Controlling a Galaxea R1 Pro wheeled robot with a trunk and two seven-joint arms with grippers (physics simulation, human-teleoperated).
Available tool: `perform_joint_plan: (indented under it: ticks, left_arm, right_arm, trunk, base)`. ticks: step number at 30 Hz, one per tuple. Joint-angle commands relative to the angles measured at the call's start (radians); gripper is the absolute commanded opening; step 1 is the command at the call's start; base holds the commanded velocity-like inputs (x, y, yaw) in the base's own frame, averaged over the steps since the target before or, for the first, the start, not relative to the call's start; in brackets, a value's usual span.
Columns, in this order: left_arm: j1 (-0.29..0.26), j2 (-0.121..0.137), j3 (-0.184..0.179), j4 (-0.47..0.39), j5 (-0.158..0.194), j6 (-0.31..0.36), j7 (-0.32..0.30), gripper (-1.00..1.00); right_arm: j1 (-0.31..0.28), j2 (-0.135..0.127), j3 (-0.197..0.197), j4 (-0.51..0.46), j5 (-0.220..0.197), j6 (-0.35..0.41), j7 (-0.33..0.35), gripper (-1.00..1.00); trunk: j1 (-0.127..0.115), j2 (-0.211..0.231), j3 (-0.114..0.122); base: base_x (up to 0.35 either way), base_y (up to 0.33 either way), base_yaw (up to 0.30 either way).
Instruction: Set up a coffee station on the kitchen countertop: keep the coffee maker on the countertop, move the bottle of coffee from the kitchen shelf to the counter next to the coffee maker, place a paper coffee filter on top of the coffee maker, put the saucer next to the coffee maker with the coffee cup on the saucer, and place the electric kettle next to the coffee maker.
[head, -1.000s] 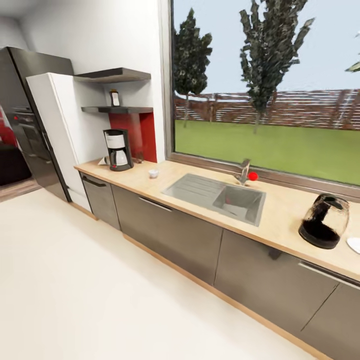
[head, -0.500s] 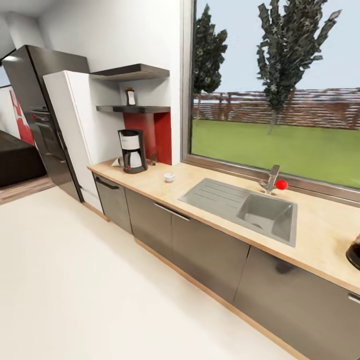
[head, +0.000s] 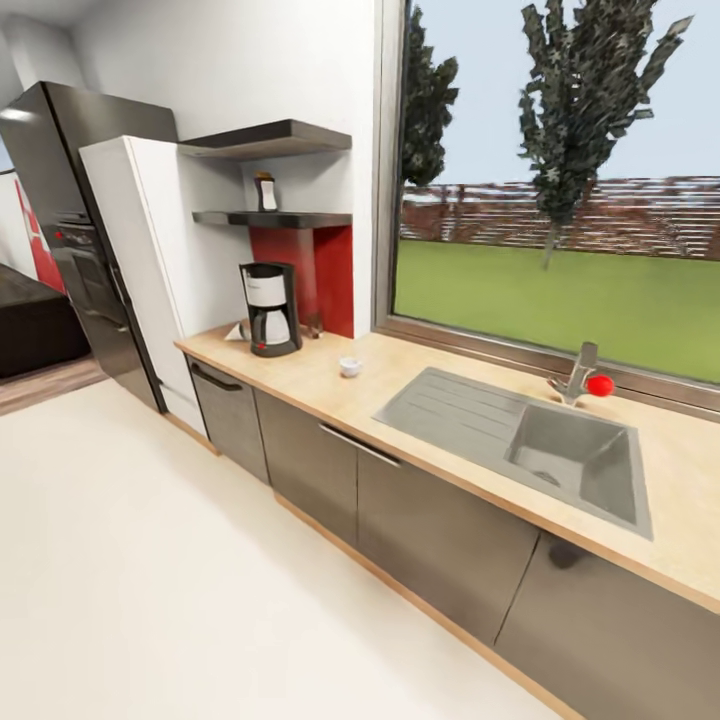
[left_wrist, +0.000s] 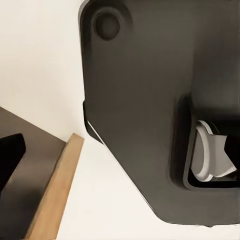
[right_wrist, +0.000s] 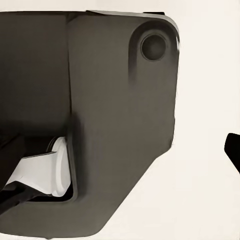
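Robot out on the open floor (head: 150, 560), facing the bench (head: 440, 395) at an angle; no arm reaches over it. Step in hand, as I judge it: driving toward the far end where the station goes.

Coffee maker (head: 270, 309) stands upright at the bench's far end, close to the red wall panel (head: 318, 270). Bottle of coffee (head: 266, 192) sits on the lower shelf (head: 272, 218) directly above it. Small white cup (head: 349, 366) on the bench between coffee maker and sink (head: 520, 440), apart from both. A white shape just behind the coffee maker may be the paper filter; too small to be sure.

Hands: both wrist views look at dark body panels and pale floor; whether the fingers are apart or together I cannot tell.

To do it well: approach square to the cabinet fronts and stop short of the bench edge, so an arm can rise to the shelf without sweeping the coffee maker below.

Room: floor wide and bare. Tall white cabinet (head: 150, 270) bounds the bench end; upper shelf limits headroom over the bottle.
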Motion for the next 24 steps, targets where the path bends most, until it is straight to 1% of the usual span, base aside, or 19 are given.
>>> perform_joint_plan:
  ticks: [1, 7, 9, 14, 20, 24]
  left_arm:
    - [-0.001, 0.0, 0.0, 0.001, -0.001, -0.004, 0.0, 1.0]
    - [-0.001, -0.001, 0.0, 0.001, -0.001, -0.009, 0.0, 1.0]
    - [-0.001, -0.001, 0.0, 0.001, -0.001, -0.028, 0.0, 1.0]
    - [0.0, 0.0, -0.001, 0.002, -0.001, -0.047, 0.0, 1.0]
    - [0.001, 0.0, -0.002, 0.002, -0.002, -0.051, 0.0, 1.0]
    - [0.001, 0.001, -0.002, 0.002, -0.002, -0.051, 0.0, 1.0]
  right_arm:
    - [-0.001, 0.0, 0.0, 0.001, 0.0, -0.003, 0.0, 1.0]
    - [-0.001, 0.0, 0.0, 0.001, 0.0, -0.004, 0.0, 1.0]
    - [-0.001, 0.0, 0.0, 0.001, 0.0, -0.004, 0.0, 1.0]
    - [-0.001, 0.0, 0.0, 0.001, 0.001, -0.004, 0.0, 1.0]
    - [-0.001, 0.0, 0.0, 0.001, 0.001, -0.004, 0.0, 1.0]
    - [-0.001, 0.0, 0.0, 0.001, 0.001, -0.004, 0.0, 1.0]
  trunk:
    - [0.001, -0.002, -0.002]
    - [0.001, -0.002, -0.002]
    - [0.001, -0.002, -0.003]
    - [0.001, -0.002, -0.005]
    - [0.001, -0.002, -0.008]
    - [0.001, -0.002, -0.01]
  base:
    - [0.327, 0.164, 0.0]
    - [0.327, 0.171, 0.049]
    - [0.327, 0.176, 0.193]
    - [0.327, 0.177, 0.235]
    - [0.327, 0.177, 0.248]
    - [0.327, 0.177, 0.105]
